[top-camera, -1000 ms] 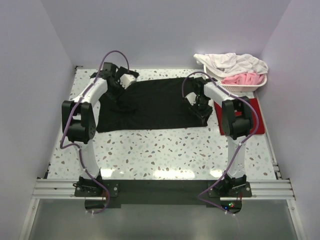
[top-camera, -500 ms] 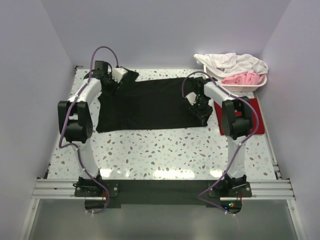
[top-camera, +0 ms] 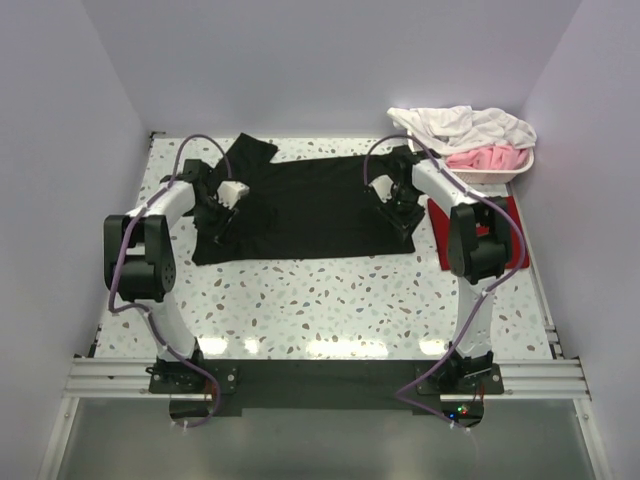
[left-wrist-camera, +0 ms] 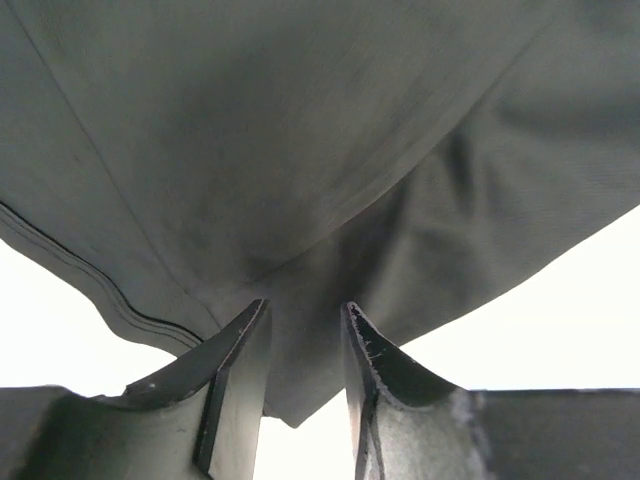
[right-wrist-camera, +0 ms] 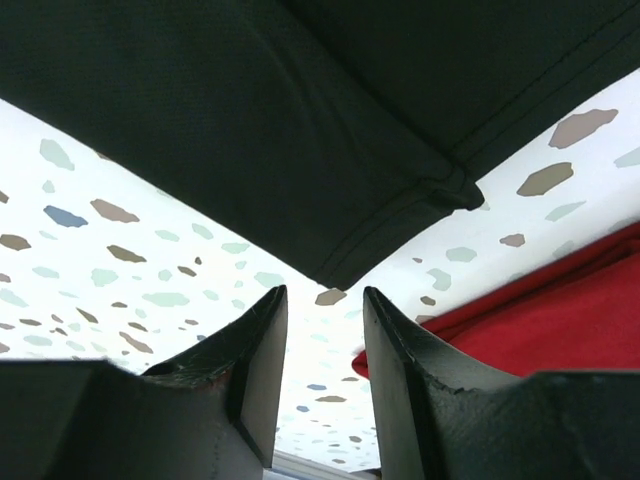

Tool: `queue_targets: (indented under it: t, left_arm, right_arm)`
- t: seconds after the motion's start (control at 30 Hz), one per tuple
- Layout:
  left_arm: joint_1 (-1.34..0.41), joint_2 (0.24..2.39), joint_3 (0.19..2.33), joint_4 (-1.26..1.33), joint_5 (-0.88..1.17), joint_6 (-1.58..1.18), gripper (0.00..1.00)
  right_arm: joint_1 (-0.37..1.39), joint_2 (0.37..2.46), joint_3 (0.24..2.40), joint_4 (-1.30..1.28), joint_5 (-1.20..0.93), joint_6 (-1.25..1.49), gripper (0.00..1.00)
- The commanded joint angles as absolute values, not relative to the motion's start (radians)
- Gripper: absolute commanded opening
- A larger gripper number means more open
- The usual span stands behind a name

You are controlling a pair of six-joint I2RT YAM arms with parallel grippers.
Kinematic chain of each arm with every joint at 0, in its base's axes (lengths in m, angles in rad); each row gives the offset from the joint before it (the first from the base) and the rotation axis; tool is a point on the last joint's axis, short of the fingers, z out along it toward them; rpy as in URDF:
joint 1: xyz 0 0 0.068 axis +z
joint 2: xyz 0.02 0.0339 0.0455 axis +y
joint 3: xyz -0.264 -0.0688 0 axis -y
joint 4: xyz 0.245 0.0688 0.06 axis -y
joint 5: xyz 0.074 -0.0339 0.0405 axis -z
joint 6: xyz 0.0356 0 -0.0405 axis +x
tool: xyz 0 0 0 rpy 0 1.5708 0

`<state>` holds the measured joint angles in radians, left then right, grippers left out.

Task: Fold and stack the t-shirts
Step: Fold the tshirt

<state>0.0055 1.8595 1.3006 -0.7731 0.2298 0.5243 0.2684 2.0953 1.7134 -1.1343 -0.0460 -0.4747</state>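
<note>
A: Top view first. Where was the shirt?
B: Black tee (top-camera: 305,205) lay spread flat across the far half of the table (top-camera: 330,300), its far-left sleeve (top-camera: 250,150) sticking out toward the back. Red tee (top-camera: 438,238) lay flat at the right edge, partly under the R arm, just beside the black one. Basket (top-camera: 500,178) w/ white & pink cloth sat in the far-right corner.
A: Grippers?
B: Left gripper (top-camera: 220,222) pointed down on the tee's left side. Right gripper (top-camera: 402,218) was low at its right end.
A: Left wrist cam?
B: Fingers (left-wrist-camera: 235,390) stood part-way apart, narrow gap. Black cloth filled most of the view & a smooth corner ran into that gap. No clear pinch, so I read it as not gripping.
A: Right wrist cam?
B: Similar narrow gap w/ nothing in it, just bare table between the fingers (right-wrist-camera: 400,380). The black tee's hem corner was just ahead of the tips, the red tee off to one side.
A: Which step?
B: Prob. setup for the 1st fold, w/ nothing stacked yet. Next, I'd say, R needs to ease fwd onto the hem corner and L needs to close on its corner. Then both lift together & carry the edge across w/o dragging. The red tee waits.
</note>
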Motion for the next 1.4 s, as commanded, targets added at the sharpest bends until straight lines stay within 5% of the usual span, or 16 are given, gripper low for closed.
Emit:
queue_targets:
  t: [0.0, 0.4, 0.77, 0.97, 1.1, 1.37]
  left_arm:
    - [0.025, 1.871, 1.273, -0.762, 0.184, 0.5, 0.38]
    - [0.04, 1.783, 1.019, -0.738, 0.097, 0.568, 0.34]
    - [0.048, 1.517, 0.815, -0.905, 0.13, 0.682, 0.34]
    - [0.049, 1.505, 0.995, -0.951, 0.218, 0.713, 0.45]
    - [0.057, 1.618, 1.141, -0.982, 0.276, 0.673, 0.49]
    - [0.087, 1.614, 1.048, -0.943, 0.23, 0.64, 0.5]
  right_arm:
    - [0.273, 2.111, 1.671, -1.08, -0.031, -0.477, 0.39]
    - [0.285, 2.027, 1.412, -1.023, 0.046, -0.526, 0.35]
    - [0.42, 1.813, 1.2, -1.267, -0.103, -0.67, 0.36]
    - [0.397, 1.859, 1.421, -1.411, -0.274, -0.712, 0.41]
    - [0.37, 1.951, 1.584, -1.358, -0.203, -0.686, 0.41]
    - [0.37, 2.074, 1.625, -1.241, -0.061, -0.661, 0.36]
